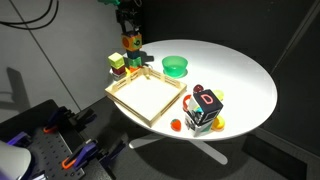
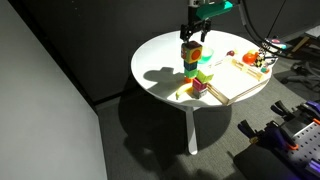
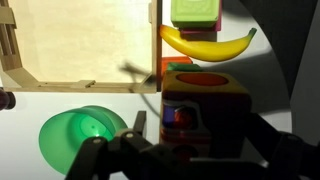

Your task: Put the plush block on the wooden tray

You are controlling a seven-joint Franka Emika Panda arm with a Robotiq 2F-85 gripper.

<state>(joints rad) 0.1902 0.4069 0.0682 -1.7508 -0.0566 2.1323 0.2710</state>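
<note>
The plush block [image 3: 205, 100], yellow-orange on top with a red and blue picture on its side, fills the lower middle of the wrist view. In both exterior views it [image 1: 131, 42] [image 2: 191, 52] sits raised at the table's edge, apparently on top of other toys. My gripper [image 3: 200, 124] [image 1: 130, 28] [image 2: 195, 28] comes straight down over it. The jaws are open, one on each side of the block, with a small gap to it. The wooden tray [image 1: 122, 97] [image 2: 243, 88] [image 3: 30, 78], pale with a low rim, lies right beside the block.
A banana [image 3: 205, 42] and a plain green block [image 3: 195, 12] [image 1: 117, 62] lie beside the plush block and the tray. A round green bowl [image 1: 175, 66] [image 3: 85, 135] stands close by. A larger dark letter cube [image 1: 205, 108] sits near the table's rim past the tray.
</note>
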